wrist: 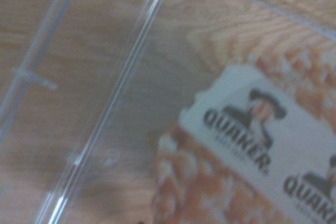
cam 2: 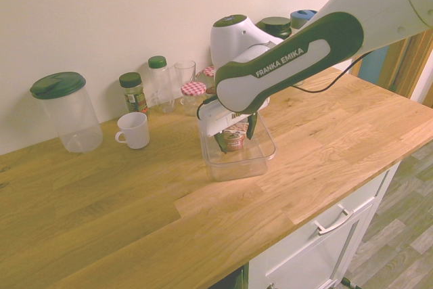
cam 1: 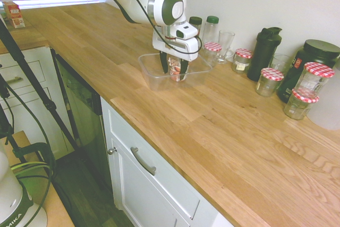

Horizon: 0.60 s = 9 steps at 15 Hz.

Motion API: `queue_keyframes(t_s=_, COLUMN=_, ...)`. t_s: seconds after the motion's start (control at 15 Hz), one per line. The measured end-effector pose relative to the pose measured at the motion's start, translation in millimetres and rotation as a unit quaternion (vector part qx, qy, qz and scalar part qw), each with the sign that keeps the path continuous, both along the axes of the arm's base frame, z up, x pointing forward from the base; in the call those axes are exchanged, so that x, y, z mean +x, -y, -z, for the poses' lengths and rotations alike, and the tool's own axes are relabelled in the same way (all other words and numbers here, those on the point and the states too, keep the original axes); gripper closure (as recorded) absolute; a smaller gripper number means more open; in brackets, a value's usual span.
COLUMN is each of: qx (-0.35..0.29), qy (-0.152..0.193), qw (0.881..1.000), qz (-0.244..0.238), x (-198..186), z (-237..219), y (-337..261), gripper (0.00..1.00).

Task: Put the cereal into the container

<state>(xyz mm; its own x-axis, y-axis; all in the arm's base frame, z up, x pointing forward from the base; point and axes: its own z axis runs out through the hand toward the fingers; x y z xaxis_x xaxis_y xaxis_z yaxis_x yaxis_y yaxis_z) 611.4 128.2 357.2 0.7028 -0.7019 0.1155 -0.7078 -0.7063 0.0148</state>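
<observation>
The gripper (cam 1: 174, 76) points down inside the clear tub (cam 1: 159, 82), its fingers apart on either side of the cereal cup (cam 1: 173, 64). Behind the hand, near the wall, stand two green-lidded containers (cam 1: 210, 28) and a glass mug (cam 1: 225, 44). Off to the hand's side, beyond the tub, are jars with red-checked lids (cam 1: 269, 82), a dark shaker bottle (cam 1: 263, 54) and, farther away, a big dark tub (cam 1: 308, 62).

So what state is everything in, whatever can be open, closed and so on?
Brown-lidded printed cereal cup: sealed, inside the tub
Clear rectangular plastic tub: open, no lid
Red-checked-lid glass jars: closed
Tall clear green-lidded canister: closed
White mug: upright
White drawer: shut
</observation>
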Motion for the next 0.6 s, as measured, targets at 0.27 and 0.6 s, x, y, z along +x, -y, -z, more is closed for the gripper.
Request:
queue_keyframes(t_s=0.27, qx=0.024, qy=-0.041, qw=0.999, qz=0.011, x=-22.3, z=-26.0, y=-8.7, gripper=0.0)
queue_keyframes(t_s=0.6, qx=0.013, qy=0.047, qw=0.999, qz=0.024, x=-62.2, z=-67.7, y=-13.2, gripper=0.0)
